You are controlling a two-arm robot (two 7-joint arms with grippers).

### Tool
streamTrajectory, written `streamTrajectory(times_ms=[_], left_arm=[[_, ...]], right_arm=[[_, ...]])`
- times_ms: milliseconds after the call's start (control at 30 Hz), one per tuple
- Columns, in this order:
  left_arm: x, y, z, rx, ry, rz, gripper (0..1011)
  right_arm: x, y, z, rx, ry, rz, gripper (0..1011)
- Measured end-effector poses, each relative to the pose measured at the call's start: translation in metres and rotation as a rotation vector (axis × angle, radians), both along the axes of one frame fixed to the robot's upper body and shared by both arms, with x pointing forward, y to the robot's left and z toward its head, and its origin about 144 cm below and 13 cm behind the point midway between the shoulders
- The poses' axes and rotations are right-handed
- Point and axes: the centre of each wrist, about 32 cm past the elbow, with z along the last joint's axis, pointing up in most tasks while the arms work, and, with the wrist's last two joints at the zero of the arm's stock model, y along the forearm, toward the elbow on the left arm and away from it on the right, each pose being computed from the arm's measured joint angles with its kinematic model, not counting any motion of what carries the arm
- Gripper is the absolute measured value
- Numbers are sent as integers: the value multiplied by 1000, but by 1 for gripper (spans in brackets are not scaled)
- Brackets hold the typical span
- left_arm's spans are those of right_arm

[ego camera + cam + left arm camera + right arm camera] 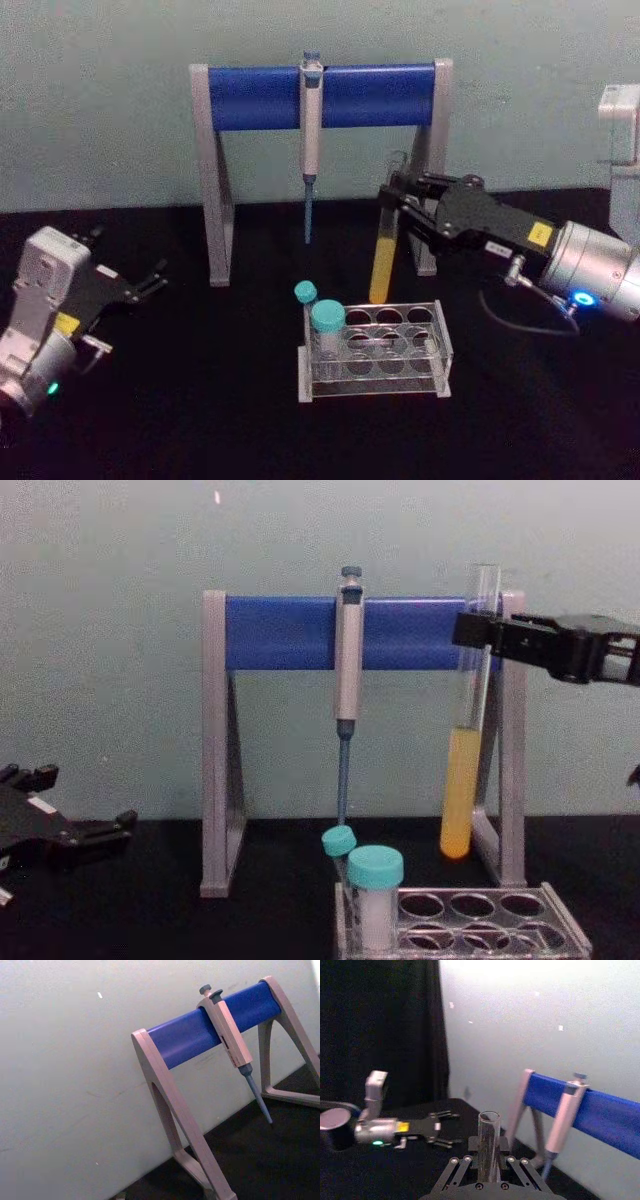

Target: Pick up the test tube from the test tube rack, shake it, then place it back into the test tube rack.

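The test tube (384,262), a long clear glass tube with yellow liquid in its lower part, hangs nearly upright above the back right of the test tube rack (440,345). My right gripper (392,195) is shut on the tube's upper part. In the chest view the test tube (463,780) hangs clear above the rack (560,930), held by the right gripper (478,632). The right wrist view shows the tube's open top (488,1142) between the fingers. My left gripper (155,277) rests open at the left, apart from everything.
Two teal-capped vials (327,330) stand in the rack's left end. Behind the rack stands a tall grey stand with a blue crossbar (320,95), and a grey-blue pipette (310,140) hangs from it. A black cloth covers the table.
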Motion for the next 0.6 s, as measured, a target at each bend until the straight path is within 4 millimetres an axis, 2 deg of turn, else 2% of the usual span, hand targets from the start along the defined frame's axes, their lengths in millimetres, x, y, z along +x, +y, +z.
streamTrajectory(times_ms=[267, 600], left_arm=[[0, 0, 0, 0, 0, 0, 1001], [0, 0, 0, 0, 0, 0, 1001]], right_arm=[[-12, -10, 0, -22, 3, 42, 229], [-22, -30, 3, -63, -22, -33, 229]])
